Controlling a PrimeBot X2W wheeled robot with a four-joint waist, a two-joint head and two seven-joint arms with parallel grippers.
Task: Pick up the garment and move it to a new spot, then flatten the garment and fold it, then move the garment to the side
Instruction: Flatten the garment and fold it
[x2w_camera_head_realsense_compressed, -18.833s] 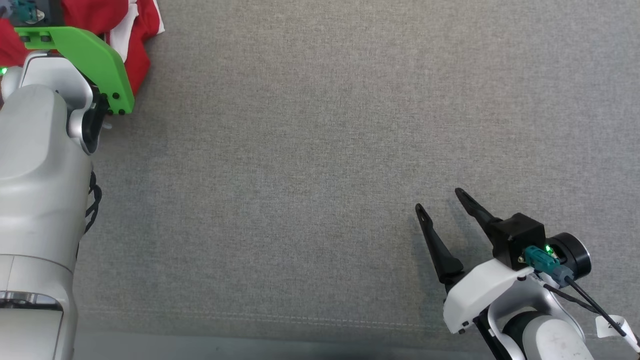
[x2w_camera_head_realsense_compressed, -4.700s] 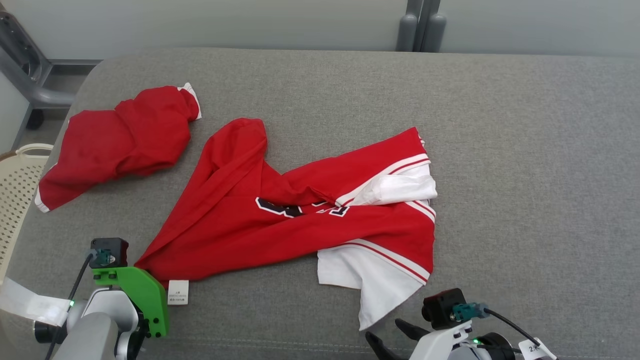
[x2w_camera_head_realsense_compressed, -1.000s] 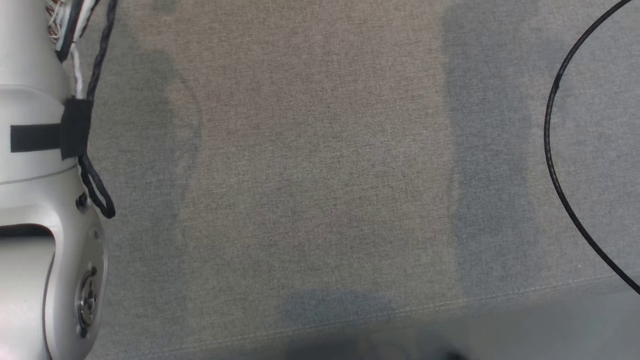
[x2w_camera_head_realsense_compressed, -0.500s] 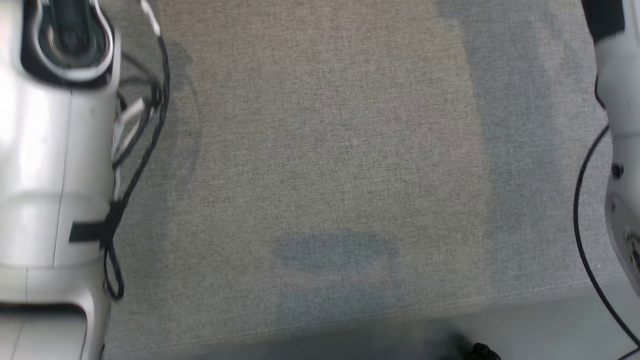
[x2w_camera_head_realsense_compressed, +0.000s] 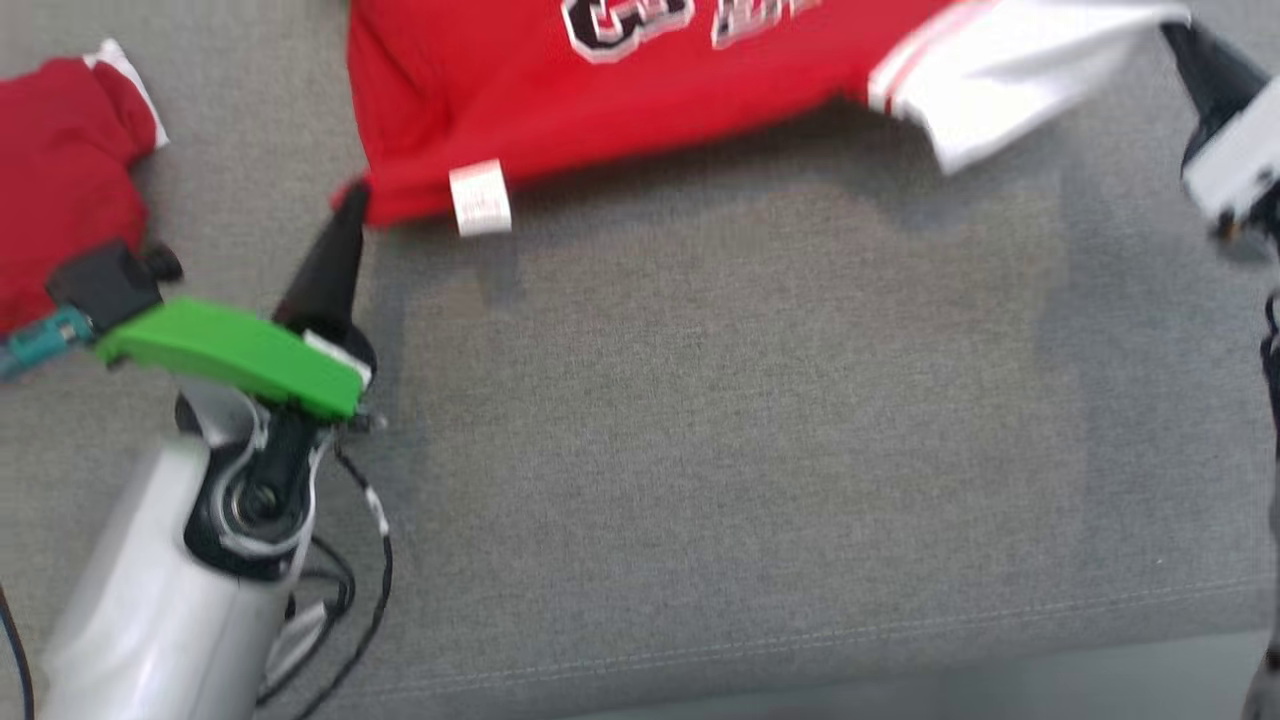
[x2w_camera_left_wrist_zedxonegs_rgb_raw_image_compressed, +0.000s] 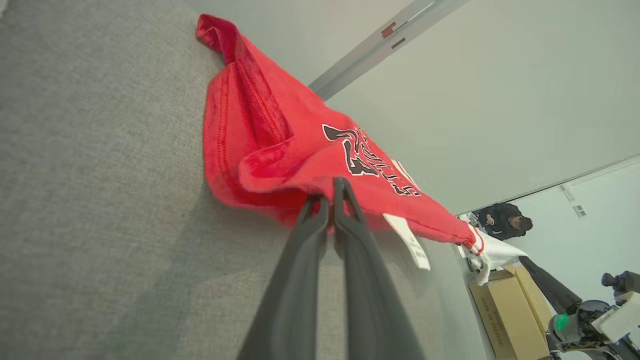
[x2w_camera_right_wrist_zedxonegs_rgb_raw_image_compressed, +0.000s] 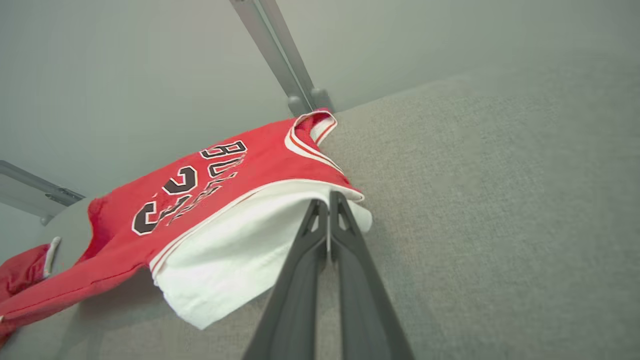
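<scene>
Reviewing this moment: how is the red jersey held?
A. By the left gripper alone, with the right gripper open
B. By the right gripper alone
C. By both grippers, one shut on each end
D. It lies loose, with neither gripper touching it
C: the left gripper is shut on the red hem of the jersey near its white label, and the right gripper is shut on its white part.

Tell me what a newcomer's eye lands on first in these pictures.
The red jersey with black lettering stands out first, stretched across the top of the head view over the grey cushion. The left pincer is shut on its red hem and the right pincer on its white part. A second red garment lies bunched at the far left.
</scene>
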